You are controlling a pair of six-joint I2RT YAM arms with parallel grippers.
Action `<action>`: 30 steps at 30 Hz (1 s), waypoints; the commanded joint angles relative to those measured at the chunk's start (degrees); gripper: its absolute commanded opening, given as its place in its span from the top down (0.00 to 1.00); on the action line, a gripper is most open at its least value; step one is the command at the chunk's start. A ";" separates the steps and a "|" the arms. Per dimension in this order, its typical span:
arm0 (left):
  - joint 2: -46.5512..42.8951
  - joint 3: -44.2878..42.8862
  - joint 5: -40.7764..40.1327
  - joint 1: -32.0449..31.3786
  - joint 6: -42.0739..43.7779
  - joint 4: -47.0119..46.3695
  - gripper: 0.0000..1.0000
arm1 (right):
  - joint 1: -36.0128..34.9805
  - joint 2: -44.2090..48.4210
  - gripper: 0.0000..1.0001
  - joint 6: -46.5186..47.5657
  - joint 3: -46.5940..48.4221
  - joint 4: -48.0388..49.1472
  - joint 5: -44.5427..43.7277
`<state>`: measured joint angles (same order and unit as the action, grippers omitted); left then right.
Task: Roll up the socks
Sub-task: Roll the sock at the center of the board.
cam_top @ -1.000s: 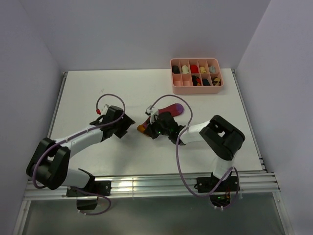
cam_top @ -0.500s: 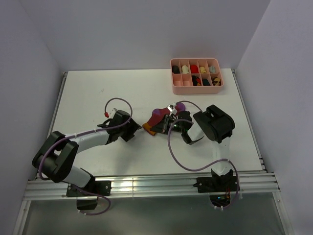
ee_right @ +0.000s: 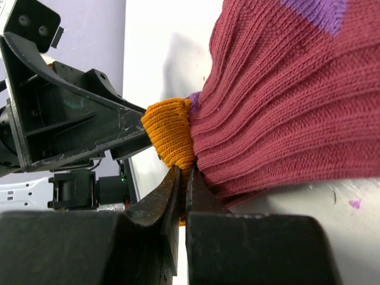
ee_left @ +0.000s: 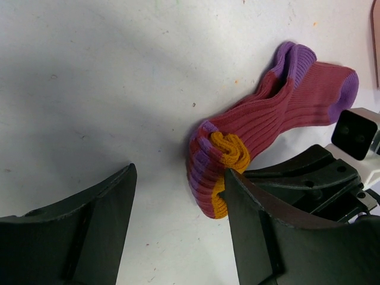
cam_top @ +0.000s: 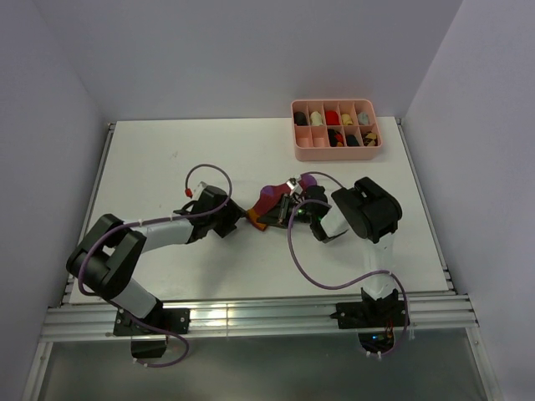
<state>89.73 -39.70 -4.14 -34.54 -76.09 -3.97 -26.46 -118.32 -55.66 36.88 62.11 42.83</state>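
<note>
A maroon sock [cam_top: 269, 203] with purple toe and heel and an orange cuff lies at the table's middle, its cuff end folded over. It shows in the left wrist view [ee_left: 261, 130] and the right wrist view [ee_right: 297, 101]. My right gripper [ee_right: 183, 178] is shut on the orange cuff [ee_right: 170, 132] of the sock. My left gripper [ee_left: 178, 205] is open, just left of the folded end; its right finger [ee_left: 267, 231] touches the orange cuff [ee_left: 228, 151]. In the top view the left gripper [cam_top: 238, 220] and the right gripper [cam_top: 280, 215] face each other across the sock.
A pink divided tray [cam_top: 298, 146] holding several rolled socks stands at the back right of the white table [cam_top: 167, 159]. Purple cables loop above both arms.
The right gripper folded the sock's cuff end over and shifted right. The left gripper moved right, up against the sock's folded end.
</note>
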 commanded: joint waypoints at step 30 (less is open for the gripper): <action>10.81 -3.10 2.12 -0.87 3.06 -3.42 0.79 | -1.22 11.78 0.69 22.25 7.68 -34.32 -10.30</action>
<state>98.08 -42.00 -1.98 -34.98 -75.64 -13.89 -26.85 -111.44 -42.81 43.51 37.82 39.72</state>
